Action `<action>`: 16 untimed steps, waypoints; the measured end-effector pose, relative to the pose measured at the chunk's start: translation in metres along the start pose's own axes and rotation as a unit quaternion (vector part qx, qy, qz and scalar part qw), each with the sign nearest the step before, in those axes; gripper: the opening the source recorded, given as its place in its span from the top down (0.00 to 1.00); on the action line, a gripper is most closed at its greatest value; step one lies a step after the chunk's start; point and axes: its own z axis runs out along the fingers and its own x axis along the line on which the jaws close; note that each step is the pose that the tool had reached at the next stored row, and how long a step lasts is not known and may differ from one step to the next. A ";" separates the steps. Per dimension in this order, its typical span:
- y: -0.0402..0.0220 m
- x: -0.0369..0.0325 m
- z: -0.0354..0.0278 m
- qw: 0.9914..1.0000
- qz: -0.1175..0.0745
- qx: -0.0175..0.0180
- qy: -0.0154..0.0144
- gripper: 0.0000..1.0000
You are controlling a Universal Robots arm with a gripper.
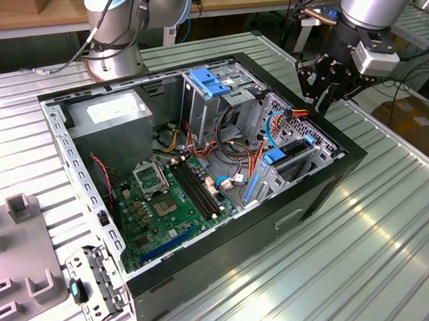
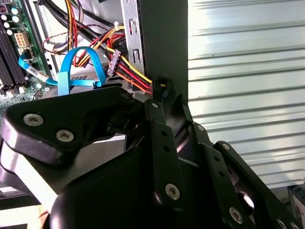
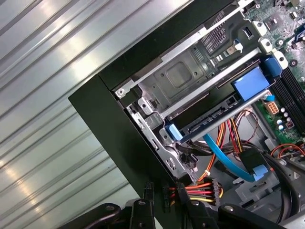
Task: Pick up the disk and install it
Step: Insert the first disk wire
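The gripper hangs over the computer case's edge, holding nothing; its jaws are part open. The disk sits slotted in the drive cage just below it.

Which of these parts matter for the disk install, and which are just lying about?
Job: flat disk in blue plastic rails; black gripper; open black computer case.
Lying about: grey power supply box; green motherboard; loose grey metal bracket.
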 end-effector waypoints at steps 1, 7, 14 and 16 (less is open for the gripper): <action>-0.0001 0.0000 -0.0001 1.000 0.000 0.000 0.000 0.69; -0.0001 -0.0001 0.0000 1.000 0.000 0.000 0.000 0.76; 0.0092 -0.0143 -0.0118 0.999 0.052 -0.005 0.006 0.84; 0.0094 -0.0146 -0.0117 0.998 0.060 -0.005 0.006 0.84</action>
